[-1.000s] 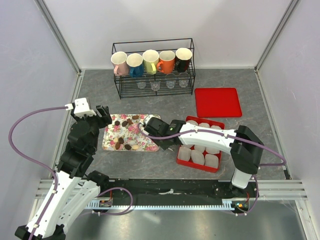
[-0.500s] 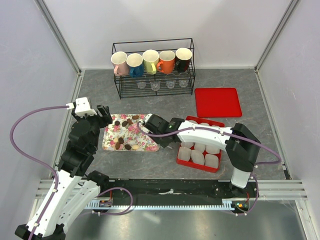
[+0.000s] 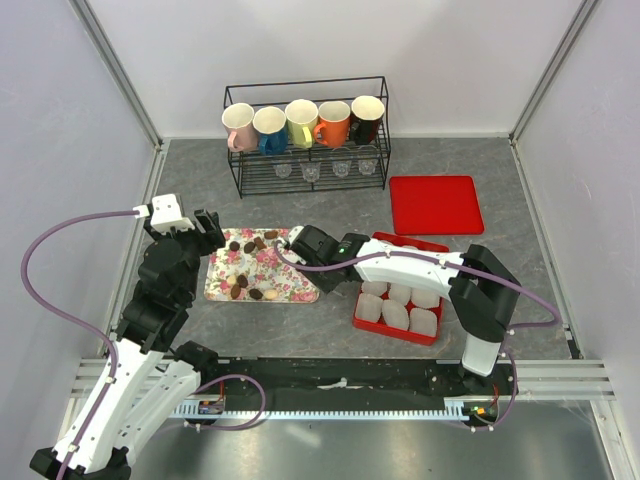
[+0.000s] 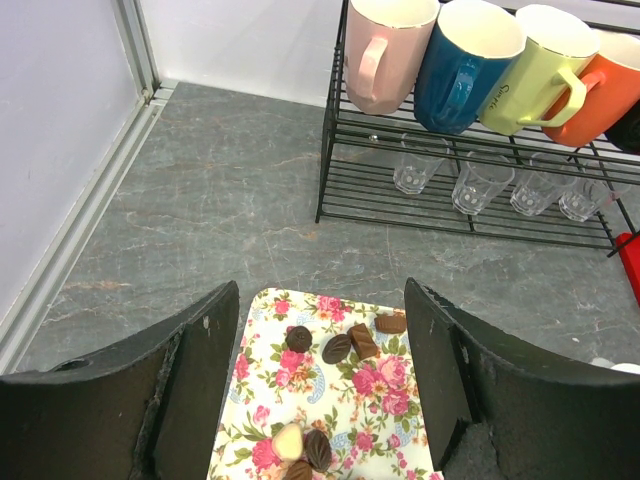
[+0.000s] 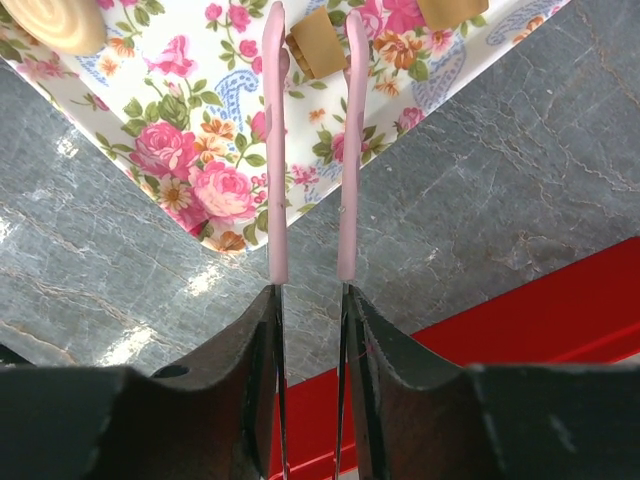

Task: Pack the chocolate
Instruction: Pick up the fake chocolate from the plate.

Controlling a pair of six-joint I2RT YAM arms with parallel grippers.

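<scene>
Small glossy dark-brown chocolate (image 4: 350, 343) pieces, plus a few tan ones, lie scattered on a flat floral tray (image 4: 385, 425) on the grey marbled counter (image 4: 200, 220). The left tool (image 4: 320, 288) gapes wide above the tray's edge. The right tool (image 5: 311, 15) has slim pink pads (image 5: 274, 150) barely parted, flanking a tan square piece (image 5: 310, 45); whether they pinch it I cannot tell. A red box (image 3: 358, 320) of crinkled white paper cups (image 3: 395, 315) sits just beside the tray

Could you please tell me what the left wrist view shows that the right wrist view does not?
Only the left wrist view: the wire rack with mugs and glasses, several dark chocolates, and the left gripper, open and holding nothing. Only the right wrist view: the right gripper, its pink fingers bracketing a tan chocolate near the tray's corner, contact unclear, plus a red box edge. Both: the floral tray on the grey table.
</scene>
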